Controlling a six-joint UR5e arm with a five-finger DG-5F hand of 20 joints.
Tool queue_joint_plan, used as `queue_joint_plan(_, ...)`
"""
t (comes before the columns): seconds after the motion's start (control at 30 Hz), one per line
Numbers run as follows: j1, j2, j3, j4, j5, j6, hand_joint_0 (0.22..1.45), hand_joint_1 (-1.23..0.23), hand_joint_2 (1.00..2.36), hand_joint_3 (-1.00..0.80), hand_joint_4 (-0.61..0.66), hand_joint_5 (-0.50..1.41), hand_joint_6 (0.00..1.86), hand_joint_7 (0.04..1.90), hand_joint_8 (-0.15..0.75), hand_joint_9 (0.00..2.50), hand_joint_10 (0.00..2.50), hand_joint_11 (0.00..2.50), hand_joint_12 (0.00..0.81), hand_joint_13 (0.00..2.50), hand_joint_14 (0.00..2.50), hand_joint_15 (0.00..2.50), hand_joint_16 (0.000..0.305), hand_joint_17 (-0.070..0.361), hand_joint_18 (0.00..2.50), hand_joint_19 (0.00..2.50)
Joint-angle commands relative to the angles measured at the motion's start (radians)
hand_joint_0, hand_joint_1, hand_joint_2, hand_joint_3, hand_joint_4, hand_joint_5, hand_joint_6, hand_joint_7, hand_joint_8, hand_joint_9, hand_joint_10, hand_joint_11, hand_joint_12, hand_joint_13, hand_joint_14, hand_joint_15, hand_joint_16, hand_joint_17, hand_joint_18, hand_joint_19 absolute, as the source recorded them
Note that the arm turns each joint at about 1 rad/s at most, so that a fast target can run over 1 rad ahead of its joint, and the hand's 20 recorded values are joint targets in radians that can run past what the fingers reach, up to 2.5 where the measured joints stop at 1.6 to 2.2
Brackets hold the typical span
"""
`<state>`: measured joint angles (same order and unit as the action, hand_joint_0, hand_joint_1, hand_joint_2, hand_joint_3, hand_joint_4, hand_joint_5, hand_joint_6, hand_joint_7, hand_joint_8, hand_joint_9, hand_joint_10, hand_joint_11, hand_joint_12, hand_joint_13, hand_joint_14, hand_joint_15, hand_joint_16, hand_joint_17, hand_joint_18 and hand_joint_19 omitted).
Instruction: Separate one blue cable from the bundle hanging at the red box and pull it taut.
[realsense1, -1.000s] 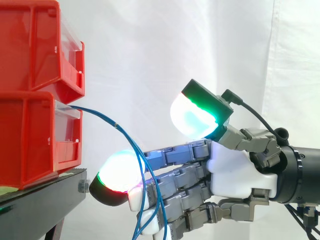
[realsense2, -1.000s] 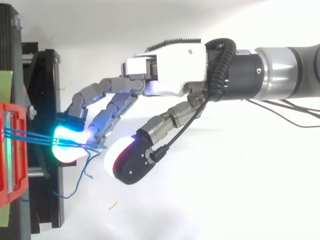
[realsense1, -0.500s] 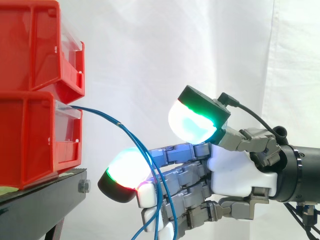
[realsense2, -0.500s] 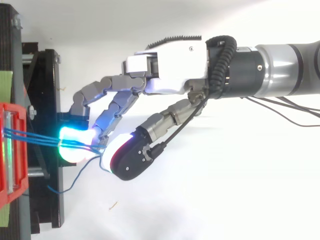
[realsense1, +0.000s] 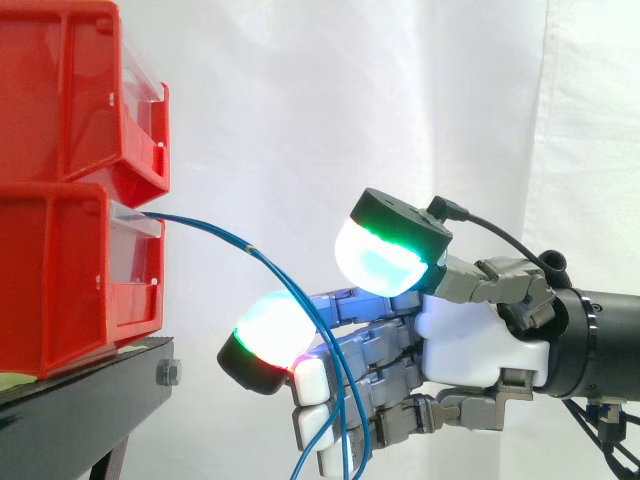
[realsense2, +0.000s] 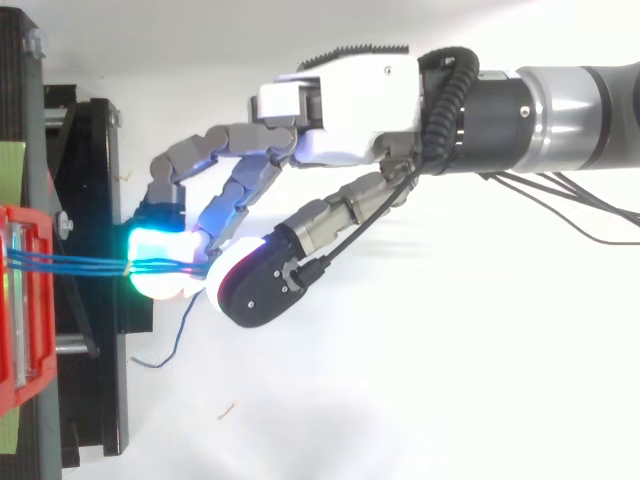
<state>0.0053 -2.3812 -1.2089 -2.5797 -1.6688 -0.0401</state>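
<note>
Several thin blue cables (realsense1: 220, 232) leave the lower red bin (realsense1: 60, 270) and arc right and down into my hand (realsense1: 470, 340). From above, the cables (realsense2: 80, 264) run as a nearly straight bundle from the bin (realsense2: 25, 330) to my fingertips (realsense2: 160, 275). My fingers are curled, and the thumb pad (realsense2: 250, 290) stands clear of them, with the bundle not pinched between. A loose cable end (realsense2: 170, 345) dangles below my fingers. In the side view the cables drop past my fingers (realsense1: 340, 440).
A second red bin (realsense1: 60, 90) sits on top of the lower one, both on a black stand (realsense1: 90, 390) at the left. A white curtain hangs behind. Open space lies between the bins and my hand.
My thumb has tilted down a little but still stands clear of the fingertips. The hand has shifted slightly away from the bins, and the cables from the bin now run straighter.
</note>
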Motion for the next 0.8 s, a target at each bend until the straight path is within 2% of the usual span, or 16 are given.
queue_joint_plan(0.0, -0.002, 0.002, 0.002, -0.004, 0.0, -0.009, 0.66, -0.62, 1.01, -0.33, 0.2, -0.12, 0.5, 1.18, 0.298, 0.85, 0.01, 0.41, 0.346, 0.87, 0.01, 0.39, 0.042, 0.094, 0.71, 0.46)
queue_joint_plan(0.17, -0.002, 0.016, 0.002, -0.005, 0.0, -0.032, 0.66, -0.64, 1.01, -0.34, 0.18, -0.12, 0.5, 1.24, 0.3, 0.85, 0.01, 0.44, 0.348, 0.87, 0.01, 0.39, 0.042, 0.095, 0.72, 0.47)
queue_joint_plan(0.37, 0.005, 0.027, 0.002, -0.017, 0.001, -0.043, 0.65, -0.66, 1.01, -0.36, 0.17, -0.12, 0.52, 1.29, 0.301, 0.86, 0.01, 0.48, 0.349, 0.89, 0.02, 0.41, 0.042, 0.095, 0.74, 0.48)
queue_joint_plan(0.53, 0.01, 0.027, 0.002, -0.023, 0.001, -0.041, 0.64, -0.69, 1.01, -0.36, 0.17, -0.14, 0.58, 1.23, 0.304, 0.88, 0.01, 0.51, 0.352, 0.92, 0.01, 0.42, 0.042, 0.094, 0.75, 0.47)
queue_joint_plan(0.77, 0.018, 0.027, 0.002, -0.022, 0.006, -0.041, 0.64, -0.77, 1.01, -0.35, 0.15, -0.19, 0.79, 1.02, 0.31, 0.91, 0.02, 0.64, 0.358, 0.98, 0.02, 0.47, 0.042, 0.094, 0.81, 0.49)
